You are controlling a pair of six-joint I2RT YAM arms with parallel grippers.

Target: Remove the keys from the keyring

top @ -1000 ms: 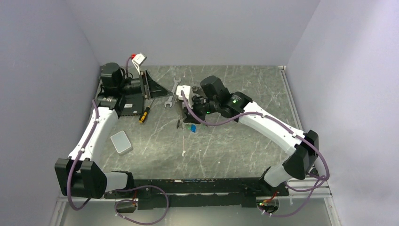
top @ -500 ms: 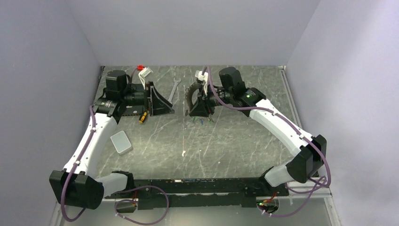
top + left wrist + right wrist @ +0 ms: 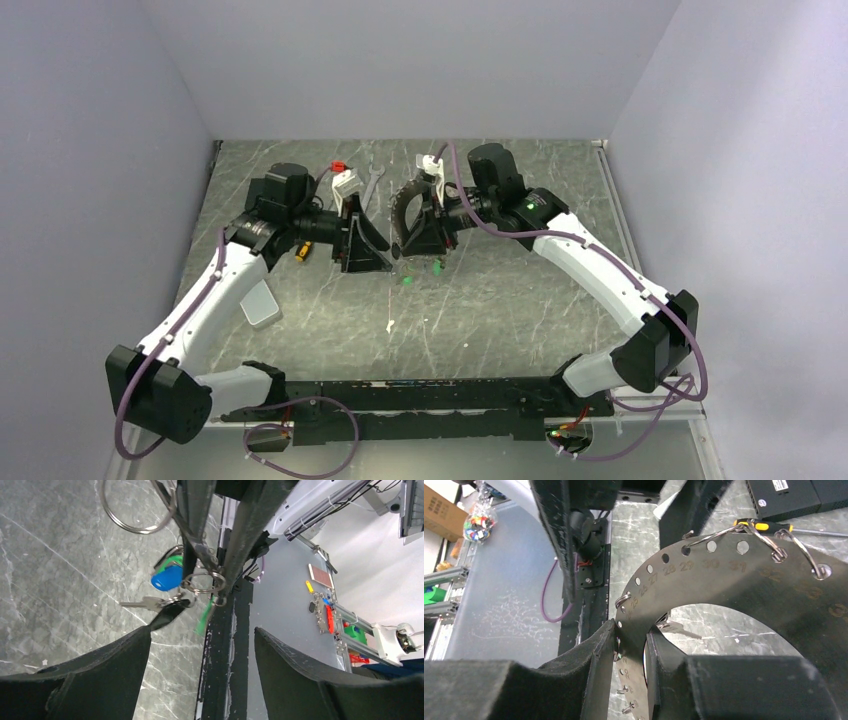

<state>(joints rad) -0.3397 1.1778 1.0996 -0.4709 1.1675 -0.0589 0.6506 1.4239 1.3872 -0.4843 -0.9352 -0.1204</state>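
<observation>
Left gripper [image 3: 202, 632], jaws apart, faces the keys [image 3: 167, 577], green- and blue-headed, dangling on small rings above the tabletop [image 3: 480, 310]. They hang from the keyring [image 3: 744, 575], a dark perforated hoop clamped mid-table between the jaws of the right gripper [image 3: 630, 630].

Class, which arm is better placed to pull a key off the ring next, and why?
Left. The right gripper is clamped on the keyring, holding it up; the left gripper is open, with the keys hanging just ahead of it.
</observation>
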